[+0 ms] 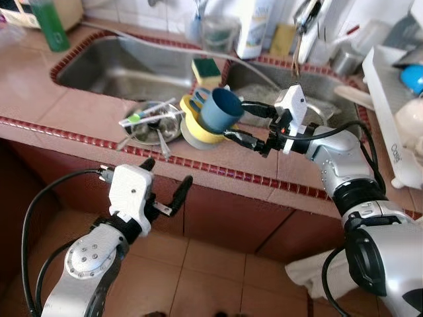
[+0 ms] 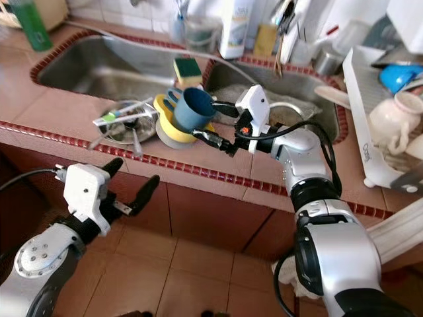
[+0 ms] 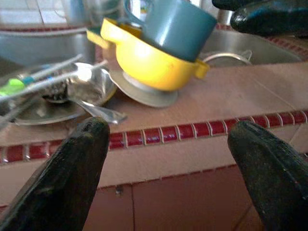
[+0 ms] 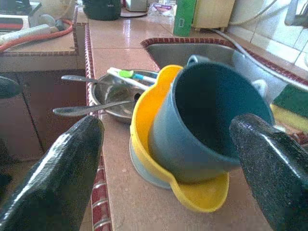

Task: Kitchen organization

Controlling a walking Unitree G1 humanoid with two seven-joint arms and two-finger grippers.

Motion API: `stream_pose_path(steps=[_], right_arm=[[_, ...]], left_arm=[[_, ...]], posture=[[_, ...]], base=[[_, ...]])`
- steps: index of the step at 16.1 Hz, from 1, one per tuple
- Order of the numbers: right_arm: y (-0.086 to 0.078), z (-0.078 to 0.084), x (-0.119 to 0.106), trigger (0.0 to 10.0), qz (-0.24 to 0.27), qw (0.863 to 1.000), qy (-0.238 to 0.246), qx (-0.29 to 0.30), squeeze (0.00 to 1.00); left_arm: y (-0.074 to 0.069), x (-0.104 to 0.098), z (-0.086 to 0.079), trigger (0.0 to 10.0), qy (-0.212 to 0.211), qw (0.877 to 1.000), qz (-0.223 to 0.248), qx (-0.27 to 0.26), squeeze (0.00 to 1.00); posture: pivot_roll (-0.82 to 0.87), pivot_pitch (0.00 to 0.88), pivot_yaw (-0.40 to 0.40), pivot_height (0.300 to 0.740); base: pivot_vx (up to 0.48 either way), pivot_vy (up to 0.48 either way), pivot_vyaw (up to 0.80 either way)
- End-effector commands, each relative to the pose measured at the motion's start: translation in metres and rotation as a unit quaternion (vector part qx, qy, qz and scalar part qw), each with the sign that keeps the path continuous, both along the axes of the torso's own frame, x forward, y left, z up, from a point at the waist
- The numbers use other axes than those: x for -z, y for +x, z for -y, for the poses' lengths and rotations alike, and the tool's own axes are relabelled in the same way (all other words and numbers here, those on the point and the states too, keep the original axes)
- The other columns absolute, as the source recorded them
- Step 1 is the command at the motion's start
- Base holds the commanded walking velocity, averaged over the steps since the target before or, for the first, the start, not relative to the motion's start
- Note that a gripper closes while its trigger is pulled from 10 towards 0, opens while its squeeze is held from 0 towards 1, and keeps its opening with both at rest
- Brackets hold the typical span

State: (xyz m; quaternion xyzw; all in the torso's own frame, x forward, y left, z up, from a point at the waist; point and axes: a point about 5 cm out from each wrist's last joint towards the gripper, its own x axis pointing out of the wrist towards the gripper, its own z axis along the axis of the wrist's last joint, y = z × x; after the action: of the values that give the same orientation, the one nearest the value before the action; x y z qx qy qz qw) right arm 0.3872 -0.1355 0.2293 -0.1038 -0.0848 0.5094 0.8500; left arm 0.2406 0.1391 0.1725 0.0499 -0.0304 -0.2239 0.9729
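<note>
A blue mug (image 1: 220,109) lies tilted in a yellow bowl (image 1: 195,125) that rests on a grey plate (image 1: 198,140) on the tiled counter between two sinks. My right gripper (image 1: 249,123) stands open right beside the mug's mouth, one finger on the sink side and one on the counter's front-edge side, nothing held. Left of the bowl sits a steel dish (image 1: 156,125) with spoons and a green-tipped toothbrush (image 1: 135,118). My left gripper (image 1: 166,181) is open in front of the counter's front edge, pointing at the stack (image 3: 159,62).
Two steel sinks (image 1: 125,69) lie behind the dishes, with a green-yellow sponge (image 1: 206,67) on the divider. A white dish rack (image 1: 396,125) with a blue cup stands at the right. A green bottle (image 1: 49,25) stands far left. Red trim tiles (image 1: 218,170) mark the counter edge.
</note>
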Motion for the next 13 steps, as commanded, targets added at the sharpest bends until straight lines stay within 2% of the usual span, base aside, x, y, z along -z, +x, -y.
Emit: stream_pose_path(steps=[1,8,13], right_arm=[[0.001,0.003,-0.015,10.0,0.022,1.0,0.003,-0.005,0.0],[0.0,0.002,-0.034,10.0,0.06,0.998,0.028,-0.022,0.0],[-0.002,-0.009,-0.045,10.0,0.076,0.995,0.055,-0.042,0.0]], left_arm=[[-0.004,-0.001,0.003,10.0,-0.003,1.0,-0.003,0.004,0.0],[-0.01,0.001,0.006,10.0,-0.012,1.0,-0.019,-0.002,0.0],[-0.009,0.001,0.005,10.0,-0.011,1.0,-0.017,-0.007,0.0]], posture=[[0.02,0.253,-0.091,0.74],[0.02,0.268,-0.097,0.74],[0.02,0.264,-0.097,0.74]], base=[[0.0,0.0,0.0],[0.0,0.0,0.0],[0.0,0.0,0.0]])
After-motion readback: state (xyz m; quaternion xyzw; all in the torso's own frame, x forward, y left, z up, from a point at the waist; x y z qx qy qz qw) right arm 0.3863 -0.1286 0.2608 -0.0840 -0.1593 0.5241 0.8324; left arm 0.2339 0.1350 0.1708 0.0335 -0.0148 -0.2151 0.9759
